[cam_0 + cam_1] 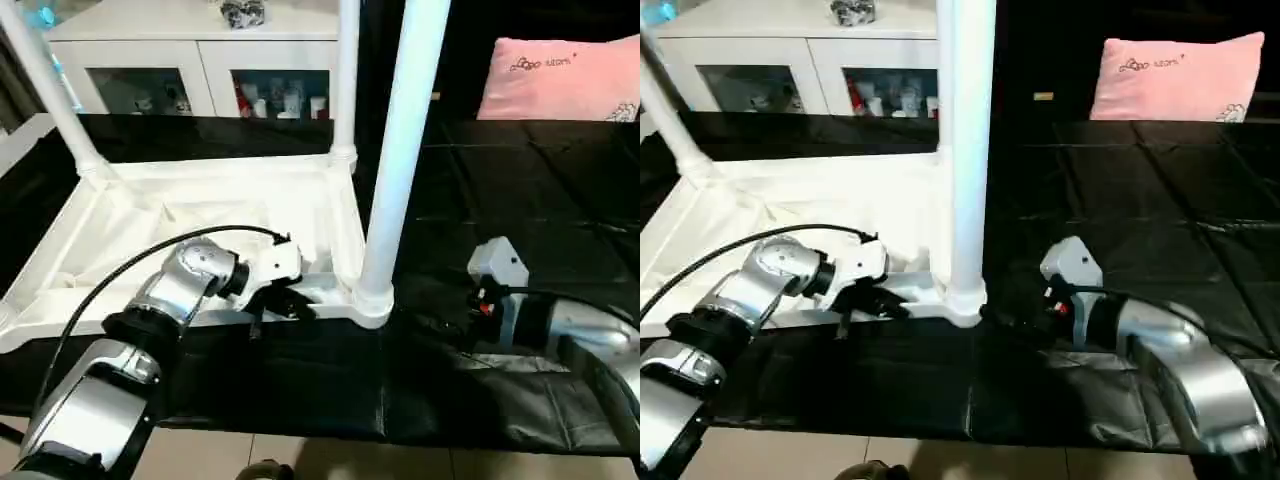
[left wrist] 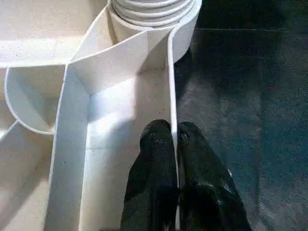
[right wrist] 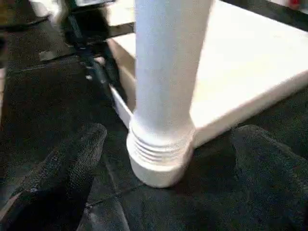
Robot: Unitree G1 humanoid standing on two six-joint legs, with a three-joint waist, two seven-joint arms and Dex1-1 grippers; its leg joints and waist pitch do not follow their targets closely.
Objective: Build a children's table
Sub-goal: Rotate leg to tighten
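**A:** Tabletop (image 1: 200, 215) lies upside down on the black-covered table (image 1: 520, 200) in the left eye view, three legs standing in its corner sockets. The left hand (image 1: 285, 300) sits at the near rim beside the near leg (image 1: 400, 160).

**B:** In the right eye view, the right hand (image 1: 1025, 322) hovers low over the black cover, just beside that leg's base.

**A:** Left wrist view: both fingers (image 2: 154, 163) pinch the thin rim wall, one either side, clamped tight.

**B:** Right wrist view: the right hand's fingers (image 3: 72, 159) stand wide apart, flanking the ribbed collar (image 3: 161, 149), holding nothing.

**A:** Risk, I'd judge: closing off-centre could shove the leg sideways and tilt it in the socket, or the thin rim could slip from the pinch.
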